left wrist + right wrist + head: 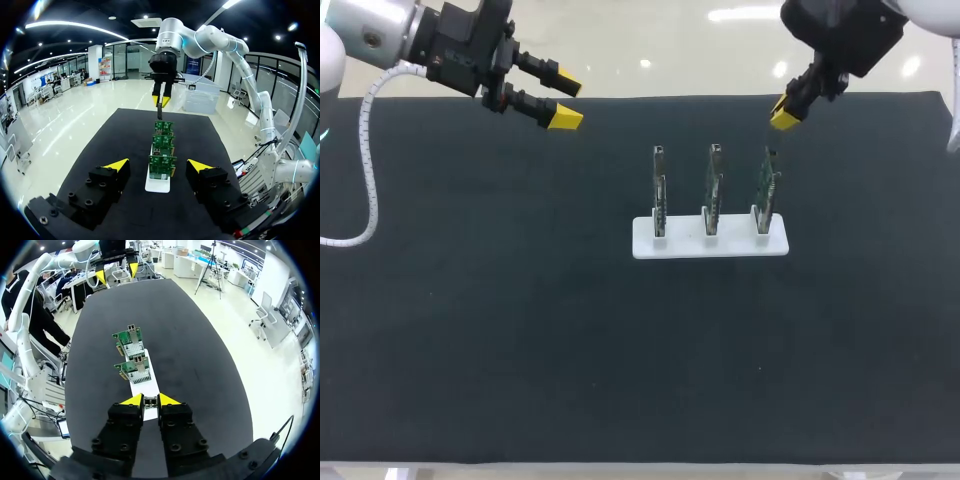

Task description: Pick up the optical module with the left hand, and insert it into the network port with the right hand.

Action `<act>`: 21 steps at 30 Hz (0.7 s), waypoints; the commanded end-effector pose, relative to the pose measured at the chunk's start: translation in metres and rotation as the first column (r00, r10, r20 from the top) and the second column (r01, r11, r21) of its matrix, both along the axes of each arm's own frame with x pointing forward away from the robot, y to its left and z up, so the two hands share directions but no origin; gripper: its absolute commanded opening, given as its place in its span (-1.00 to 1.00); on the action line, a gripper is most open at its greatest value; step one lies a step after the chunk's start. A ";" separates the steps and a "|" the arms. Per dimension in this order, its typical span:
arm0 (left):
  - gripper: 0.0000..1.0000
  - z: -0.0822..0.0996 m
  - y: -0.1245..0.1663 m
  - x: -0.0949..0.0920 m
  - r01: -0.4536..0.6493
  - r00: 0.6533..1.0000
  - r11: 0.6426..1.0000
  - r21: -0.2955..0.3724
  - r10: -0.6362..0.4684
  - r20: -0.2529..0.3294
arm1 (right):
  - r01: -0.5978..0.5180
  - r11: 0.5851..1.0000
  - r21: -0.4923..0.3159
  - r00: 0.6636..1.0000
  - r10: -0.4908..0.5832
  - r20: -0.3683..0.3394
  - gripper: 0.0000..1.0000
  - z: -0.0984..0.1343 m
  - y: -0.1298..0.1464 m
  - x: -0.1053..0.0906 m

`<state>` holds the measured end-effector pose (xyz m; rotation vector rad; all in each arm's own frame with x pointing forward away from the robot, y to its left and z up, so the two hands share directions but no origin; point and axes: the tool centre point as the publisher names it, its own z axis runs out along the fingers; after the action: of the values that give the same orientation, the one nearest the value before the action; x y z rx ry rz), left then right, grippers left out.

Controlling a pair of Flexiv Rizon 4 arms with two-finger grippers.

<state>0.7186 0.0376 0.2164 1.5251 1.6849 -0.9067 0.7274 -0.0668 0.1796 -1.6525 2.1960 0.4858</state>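
Nearest, a white plastic rack point(710, 243) on the black cloth-covered table point(520, 350) holds three upright green circuit cards point(714, 185) with metal ports, the right gripper point(785, 117), fingers closed on a small module, hovering just above the rightmost, the left gripper point(567, 102) spread wide, well apart.

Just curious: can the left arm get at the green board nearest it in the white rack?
Probably yes: the left tool is open and nothing stands between it and that board.
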 end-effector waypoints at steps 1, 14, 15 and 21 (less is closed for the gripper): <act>1.00 0.000 -0.001 -0.001 -0.003 1.000 1.000 0.003 0.003 0.000 | -0.004 1.000 0.003 1.000 0.004 -0.004 -1.00 -0.003 0.001 0.001; 1.00 0.000 -0.001 -0.001 -0.003 1.000 1.000 0.003 0.003 0.000 | -0.006 1.000 -0.003 1.000 0.006 0.010 -1.00 0.002 0.001 -0.001; 1.00 0.000 -0.001 -0.001 -0.003 1.000 1.000 0.003 0.003 0.000 | -0.006 1.000 -0.002 1.000 0.006 0.010 -1.00 0.002 0.001 -0.001; 1.00 0.000 -0.001 -0.001 -0.003 1.000 1.000 0.003 0.003 0.000 | -0.013 1.000 0.003 1.000 0.013 -0.005 -1.00 0.000 0.001 -0.001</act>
<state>0.7186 0.0376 0.2164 1.5251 1.6848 -0.9067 0.7247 -0.0653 0.1803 -1.6645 2.1904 0.4881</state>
